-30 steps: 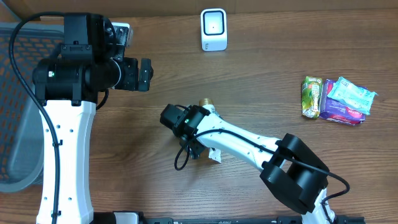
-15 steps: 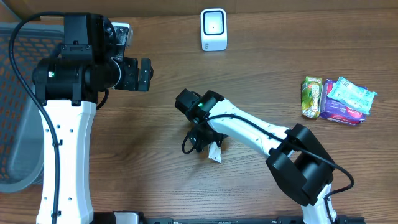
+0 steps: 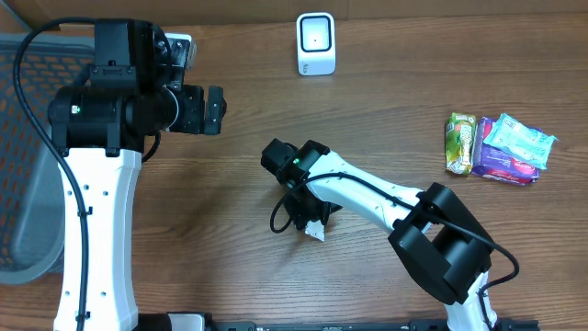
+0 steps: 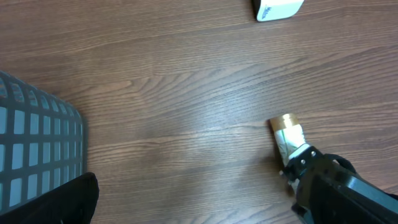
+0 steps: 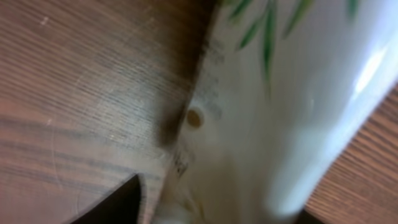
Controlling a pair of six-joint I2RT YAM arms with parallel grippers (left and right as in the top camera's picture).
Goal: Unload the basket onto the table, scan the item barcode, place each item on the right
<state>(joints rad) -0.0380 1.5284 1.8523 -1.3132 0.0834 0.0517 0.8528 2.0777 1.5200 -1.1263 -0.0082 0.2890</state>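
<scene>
While our left gripper [image 3: 214, 109] hangs wide open and empty near the basket [image 3: 23, 165], our right gripper [image 3: 310, 213] sits over the tube [image 4: 287, 134] lying mid-table; we cannot tell whether its jaws grip it.

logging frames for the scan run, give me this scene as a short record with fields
item: white tube with gold cap, lying on the table
right gripper: down at the tube's end opposite the cap; grip not confirmed
left gripper: open, holding nothing, away from the tube
scanner: white, near the table's far edge, apart from the tube
other things: snack packets at the right; grey basket at the left
barcode: not visible in any view
</scene>
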